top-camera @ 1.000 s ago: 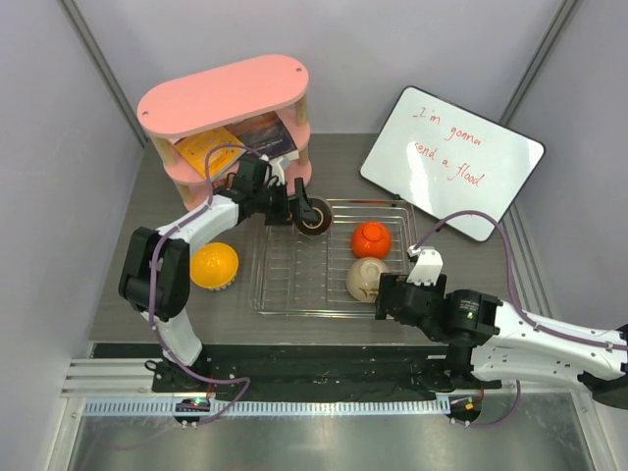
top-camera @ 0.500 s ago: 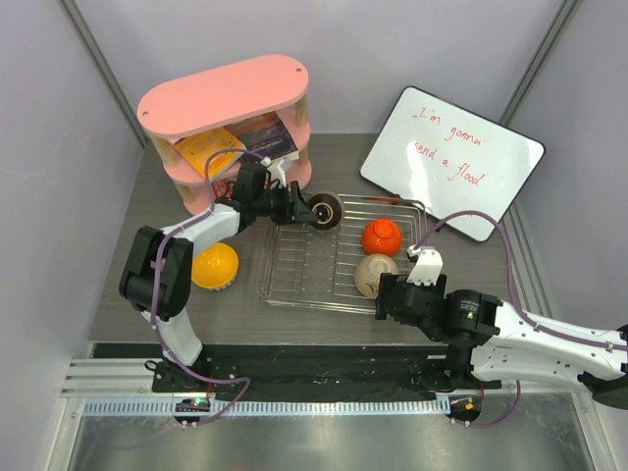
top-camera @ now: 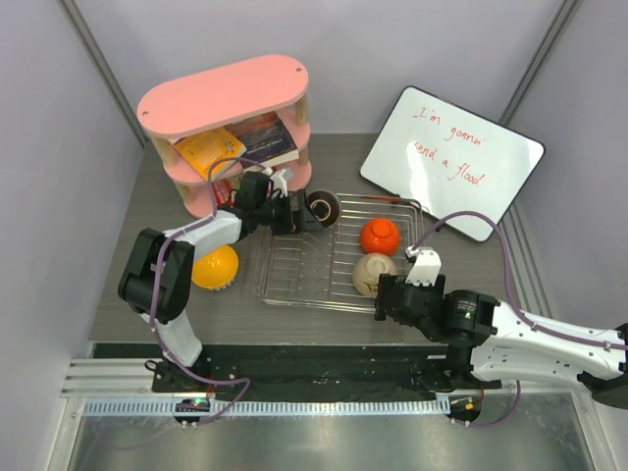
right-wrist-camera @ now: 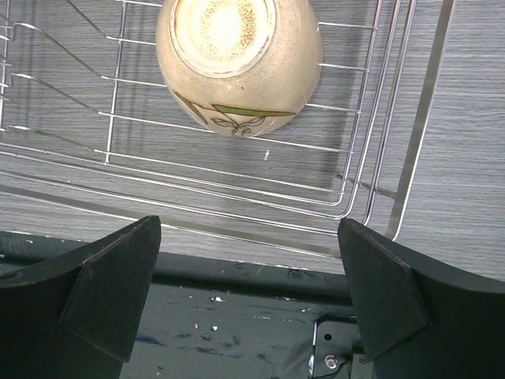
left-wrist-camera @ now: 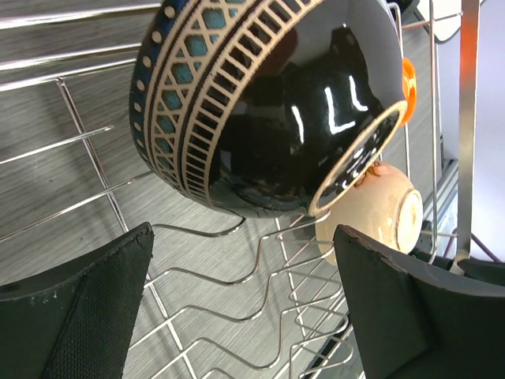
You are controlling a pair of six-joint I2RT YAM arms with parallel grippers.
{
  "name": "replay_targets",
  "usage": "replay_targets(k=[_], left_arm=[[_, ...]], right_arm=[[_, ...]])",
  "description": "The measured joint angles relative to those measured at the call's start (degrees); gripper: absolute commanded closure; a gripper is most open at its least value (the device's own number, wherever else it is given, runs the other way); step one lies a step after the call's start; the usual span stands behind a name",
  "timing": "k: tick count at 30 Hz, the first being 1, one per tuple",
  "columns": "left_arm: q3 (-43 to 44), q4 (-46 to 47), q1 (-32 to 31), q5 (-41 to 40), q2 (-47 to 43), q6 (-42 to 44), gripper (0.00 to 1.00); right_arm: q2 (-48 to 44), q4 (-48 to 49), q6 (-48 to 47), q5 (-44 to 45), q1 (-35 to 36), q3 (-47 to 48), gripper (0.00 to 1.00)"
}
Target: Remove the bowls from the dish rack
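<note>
The left gripper (left-wrist-camera: 243, 237) is wide open, holding nothing. The dark bowl (left-wrist-camera: 268, 103) lies tipped on its side in the dish rack's (top-camera: 294, 277) far corner. A clumsy pinch could make it roll away.

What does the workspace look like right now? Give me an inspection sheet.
Surface: grey wood-grain table, no spills seen.
Job's things: dish rack holds the black patterned bowl tipped on its side at its far left corner, with the orange bowl and cream bowl upside down at its right. The yellow bowl is upright on the table, left of the rack.
Clutter: pink shelf with books, whiteboard with red writing.
Grippers: left gripper open, facing the black bowl; right gripper open, empty, by the cream bowl.
Cables: purple cables loop off both arms.
Surroundings: plain grey walls.
</note>
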Motion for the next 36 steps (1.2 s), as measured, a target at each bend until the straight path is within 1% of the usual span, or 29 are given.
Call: replay_targets(k=[5, 9, 13, 16, 21, 23, 27, 31, 36], left_arm=[[-0.3, 0.6, 0.0, -0.9, 0.0, -0.6, 0.03], [-2.3, 3.9, 0.0, -1.3, -0.3, -1.4, 0.03], [-3.8, 6.3, 0.0, -2.0, -1.2, -3.6, 0.03], [-3.9, 6.5, 0.1, -3.4, -2.2, -4.9, 0.03], [-3.9, 6.0, 0.5, -7.2, -6.4, -5.4, 0.02], [-3.1, 5.2, 0.6, -8.0, -7.9, -5.2, 0.02], [0.5, 3.2, 0.7, -8.9, -7.7, -4.6, 0.03], [3.0, 2.9, 0.7, -8.8, -6.0, -4.5, 0.02], [3.2, 1.7, 0.2, -9.0, -3.9, -4.6, 0.02]], right_arm=[[0.9, 0.3, -0.5, 0.0, 0.0, 0.0, 0.00], [2.0, 1.4, -1.1, -0.1, 0.0, -0.1, 0.00], [3.0, 4.7, -2.0, -0.1, 0.0, -1.4, 0.08], [5.5, 8.0, -2.2, -0.1, -0.1, -2.3, 0.12], [9.8, 13.0, -1.9, -0.8, -0.3, -3.3, 0.14], [10.5, 14.3, -1.8, -1.7, -0.3, -3.9, 0.15], [10.5, 15.0, -1.9, -3.0, -0.3, -4.7, 0.18], [10.4, 15.5, -1.9, -3.6, -0.3, -5.4, 0.17], [9.6, 15.8, -1.9, -4.0, -0.3, -6.4, 0.16]])
